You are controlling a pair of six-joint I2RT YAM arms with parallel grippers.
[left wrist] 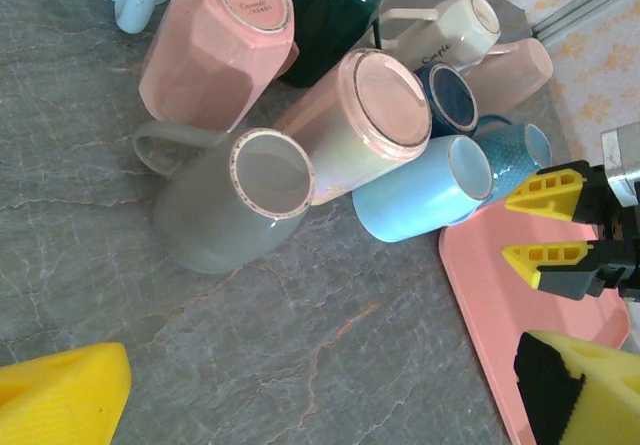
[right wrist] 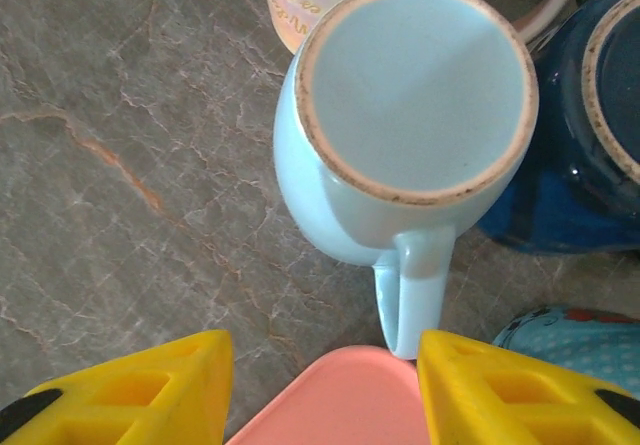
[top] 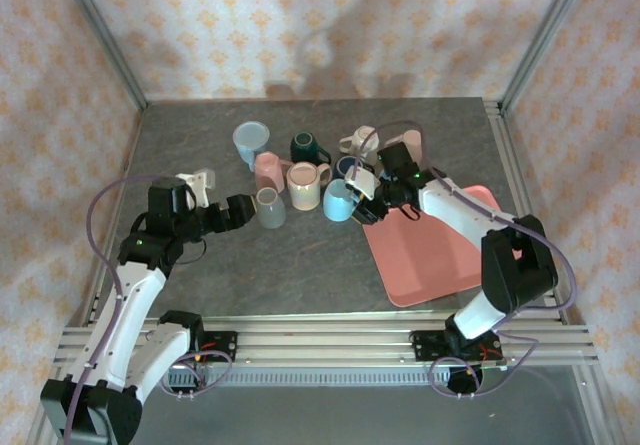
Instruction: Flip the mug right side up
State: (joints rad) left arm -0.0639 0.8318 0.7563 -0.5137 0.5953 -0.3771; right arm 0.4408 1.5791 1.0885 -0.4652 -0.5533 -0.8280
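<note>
"Where is the mug?"
"The light blue mug (right wrist: pixel 400 95) stands base up on the table (right wrist: pixel 100 165), just beside the pink tray's (right wrist: pixel 330 415) corner."
"Pinched?"
"No. The right gripper (right wrist: pixel 322 365) is spread, with the handle's end between its fingers. The left gripper (top: pixel 243 211) gapes wide near a grey mug (top: pixel 270 208)."
</note>
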